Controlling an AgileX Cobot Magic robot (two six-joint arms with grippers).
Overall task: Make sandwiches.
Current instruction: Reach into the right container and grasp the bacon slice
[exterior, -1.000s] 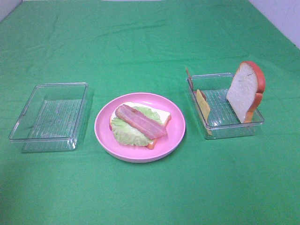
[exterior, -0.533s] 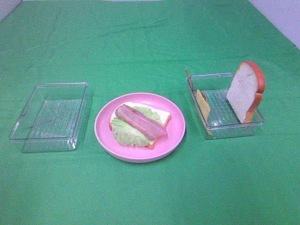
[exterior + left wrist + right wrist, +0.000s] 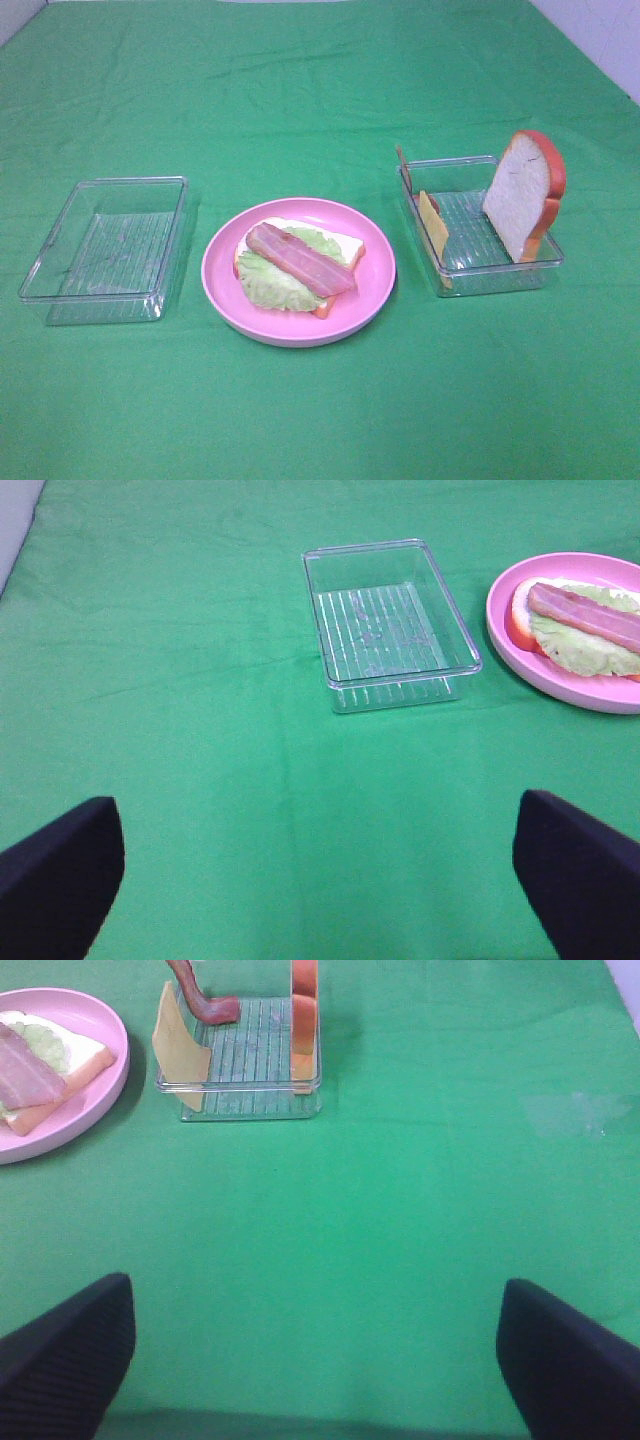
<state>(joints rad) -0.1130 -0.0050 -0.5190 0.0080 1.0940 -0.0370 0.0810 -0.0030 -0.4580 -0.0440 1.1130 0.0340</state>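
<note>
Green cloth tabletop [image 3: 320, 90]: open-faced lettuce-and-bacon toy sandwich [image 3: 300, 262] on round pink plate [image 3: 377, 278].
Left gripper [image 3: 315, 815] and right gripper [image 3: 315, 1290] gape wide, empty; likely next, the right lifts the thin yellow cheese slice [image 3: 433, 228] from the clear plastic tray [image 3: 500, 276].

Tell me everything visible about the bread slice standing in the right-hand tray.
The bread slice has a white, faintly speckled face and an orange-red crust, and looks like a soft toy piece. It stands on edge, nearly upright, at the right end of the clear tray, seemingly leaning on its wall, with its top well above the rim. The cheese slice leans at the opposite end, apart from it. Nothing grips it.
</note>
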